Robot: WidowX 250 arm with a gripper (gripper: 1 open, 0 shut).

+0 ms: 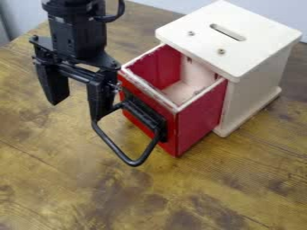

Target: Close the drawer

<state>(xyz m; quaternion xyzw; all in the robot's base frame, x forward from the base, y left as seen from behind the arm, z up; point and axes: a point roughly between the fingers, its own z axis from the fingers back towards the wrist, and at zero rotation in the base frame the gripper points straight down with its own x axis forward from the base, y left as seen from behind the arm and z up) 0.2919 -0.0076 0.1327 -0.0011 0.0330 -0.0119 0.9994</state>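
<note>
The red drawer point(196, 119) stands pulled out of the cream cabinet point(246, 67), its pale wood interior showing from above. A black wire loop handle point(124, 151) hangs from the drawer's front and rests toward the table. My gripper point(81, 106) is black with two long fingers pointing down. It hovers just left of the drawer's front face. The jaws are open with nothing between them. The right finger point(103, 97) is close to the drawer's front corner, above the handle's upper end; whether it touches I cannot tell.
The cabinet has a slotted top point(225, 30) and sits at the back right on a wooden table point(72, 189). Bare tabletop lies in front of and to the left of the drawer.
</note>
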